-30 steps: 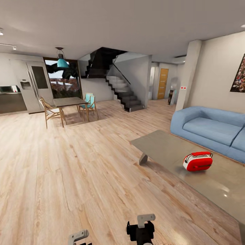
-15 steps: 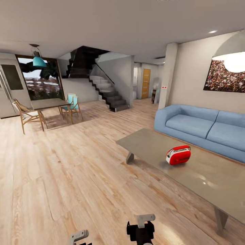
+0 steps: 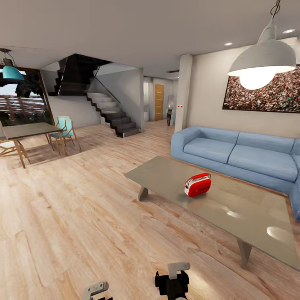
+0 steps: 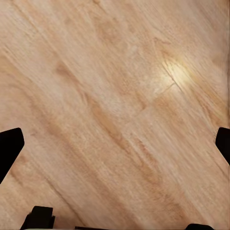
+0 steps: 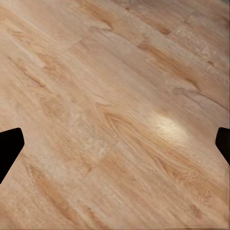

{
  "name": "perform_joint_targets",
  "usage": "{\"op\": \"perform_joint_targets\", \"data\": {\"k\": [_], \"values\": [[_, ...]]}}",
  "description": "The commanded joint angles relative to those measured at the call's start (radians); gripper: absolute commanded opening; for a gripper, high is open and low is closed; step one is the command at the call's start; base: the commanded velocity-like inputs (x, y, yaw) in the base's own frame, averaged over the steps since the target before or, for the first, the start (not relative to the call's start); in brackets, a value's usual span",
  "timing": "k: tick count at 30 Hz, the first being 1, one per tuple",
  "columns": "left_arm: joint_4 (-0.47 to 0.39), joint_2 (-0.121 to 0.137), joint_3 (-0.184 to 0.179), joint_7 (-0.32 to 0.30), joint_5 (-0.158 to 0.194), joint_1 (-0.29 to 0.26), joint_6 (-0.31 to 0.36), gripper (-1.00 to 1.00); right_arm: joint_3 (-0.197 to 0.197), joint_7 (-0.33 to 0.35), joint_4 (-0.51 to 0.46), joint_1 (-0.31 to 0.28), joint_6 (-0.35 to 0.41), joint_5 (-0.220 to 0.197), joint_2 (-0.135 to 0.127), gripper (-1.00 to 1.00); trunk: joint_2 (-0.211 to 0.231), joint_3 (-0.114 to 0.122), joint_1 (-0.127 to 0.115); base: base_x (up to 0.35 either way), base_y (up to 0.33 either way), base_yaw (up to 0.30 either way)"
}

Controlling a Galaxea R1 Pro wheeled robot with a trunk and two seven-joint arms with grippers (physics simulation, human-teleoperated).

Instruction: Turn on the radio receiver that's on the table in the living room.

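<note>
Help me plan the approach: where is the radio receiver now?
In the head view, the radio receiver sits on the grey table, right of centre, toward its near side.

We see a light wood plank floor (image 3: 83, 208), a blue sofa (image 3: 237, 154) under a crowd picture (image 3: 266, 93), a glowing pendant lamp (image 3: 262, 62), dark stairs (image 3: 110, 112), and perhaps a window (image 3: 21, 108) behind the dining table (image 3: 27, 130).

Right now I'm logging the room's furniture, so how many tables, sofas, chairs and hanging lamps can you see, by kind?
Tables: 2, the coffee table holding the radio receiver, and the dining table
Sofas: 1
Chairs: 2
Hanging lamps: 2
Total: 7
</note>
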Motion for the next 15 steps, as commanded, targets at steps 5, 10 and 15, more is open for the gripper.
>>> {"op": "perform_joint_targets", "data": {"k": [5,10,15], "values": [[0.0,0.0,0.0,0.0,0.0,0.0,0.0,1.0,0.0,0.0,0.0,0.0,0.0,0.0,0.0,1.0,0.0,0.0,0.0,0.0,0.0,-0.286],[0.0,0.0,0.0,0.0,0.0,0.0,0.0,1.0,0.003,-0.002,0.0,0.0,0.002,0.0,0.0,1.0,0.0,0.002,0.0,0.0,0.0,-0.087],[0.0,0.0,0.0,0.0,0.0,0.0,0.0,1.0,0.051,-0.002,0.0,0.0,0.014,0.001,0.0,1.0,0.0,0.005,0.0,0.0,0.0,-0.032]]}}
